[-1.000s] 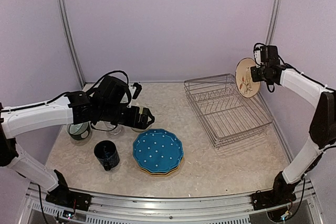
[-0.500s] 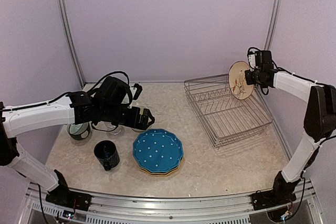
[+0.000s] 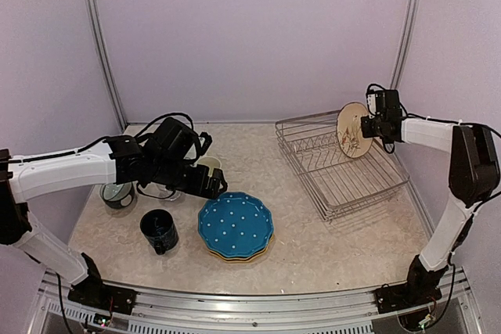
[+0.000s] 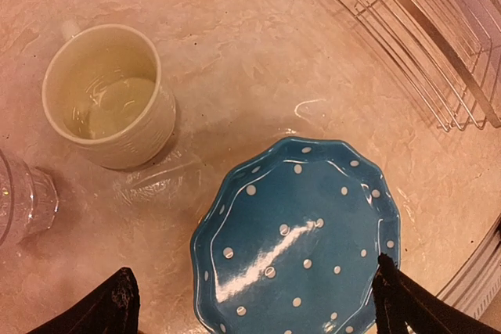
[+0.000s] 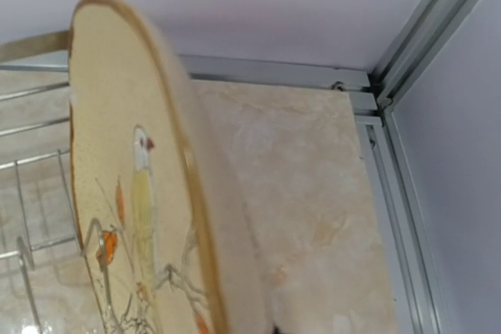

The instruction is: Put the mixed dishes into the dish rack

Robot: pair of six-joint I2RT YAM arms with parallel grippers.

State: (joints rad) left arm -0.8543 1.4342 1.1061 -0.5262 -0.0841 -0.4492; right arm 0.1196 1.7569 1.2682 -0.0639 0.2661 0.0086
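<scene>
Right gripper (image 3: 368, 126) is clamped on the bird plate (image 3: 350, 131), holding it on edge in the far end of the rack (image 3: 344, 187). Left gripper (image 3: 213, 186) hangs with its fingers spread wide above the blue plate (image 3: 235, 223), the cream mug (image 4: 109, 107) just beside.

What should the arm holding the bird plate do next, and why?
Probably open and let go of it: the right pincer holds the cream bird plate on edge in the dish rack, its lower edge already down among the wires.
</scene>
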